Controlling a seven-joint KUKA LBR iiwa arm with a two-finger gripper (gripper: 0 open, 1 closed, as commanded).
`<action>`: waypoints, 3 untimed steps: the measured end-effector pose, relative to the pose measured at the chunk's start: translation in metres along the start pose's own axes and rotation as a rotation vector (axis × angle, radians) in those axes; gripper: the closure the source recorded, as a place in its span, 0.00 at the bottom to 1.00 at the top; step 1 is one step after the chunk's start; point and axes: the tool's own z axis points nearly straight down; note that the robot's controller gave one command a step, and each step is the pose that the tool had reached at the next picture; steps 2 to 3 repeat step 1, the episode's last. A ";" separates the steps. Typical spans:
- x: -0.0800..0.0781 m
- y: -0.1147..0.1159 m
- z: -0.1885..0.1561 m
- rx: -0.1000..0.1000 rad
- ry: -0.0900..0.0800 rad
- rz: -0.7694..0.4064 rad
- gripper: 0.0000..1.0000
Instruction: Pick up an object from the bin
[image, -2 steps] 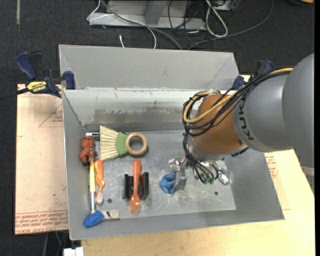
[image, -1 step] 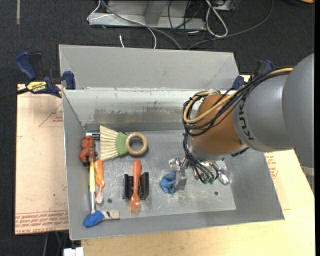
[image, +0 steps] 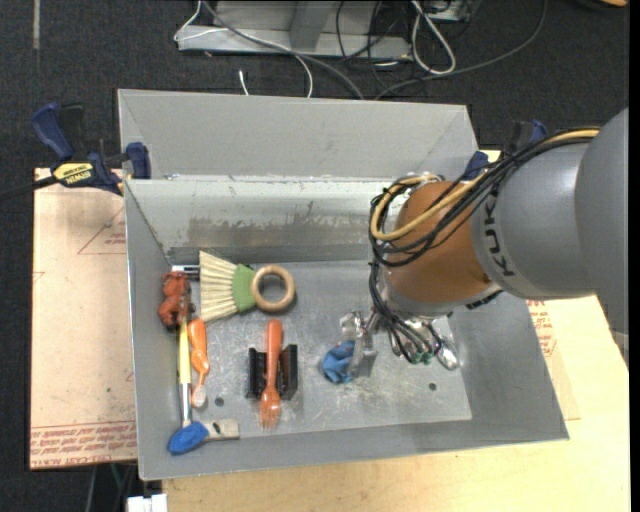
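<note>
My gripper (image: 362, 348) is low over the bin floor, right of the middle, under the orange wrist cover. A small crumpled blue thing (image: 337, 364) lies on the floor touching its left side. A black comb-like piece (image: 287, 371) with an orange fork (image: 272, 385) lying along it is further left.
Along the left side lie a cream and green brush (image: 224, 285) with a tan ring handle, a rusty orange toy figure (image: 175, 300), an orange tool (image: 199, 358) beside a thin yellow stick (image: 184, 368), and a blue-headed scraper (image: 190, 438). The arm covers the bin's right part.
</note>
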 end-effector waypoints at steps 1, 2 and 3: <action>0.000 0.000 -0.012 0.000 -0.001 0.000 1.00; 0.000 0.000 -0.012 0.000 -0.001 0.000 1.00; 0.000 0.000 -0.012 0.000 -0.001 0.000 1.00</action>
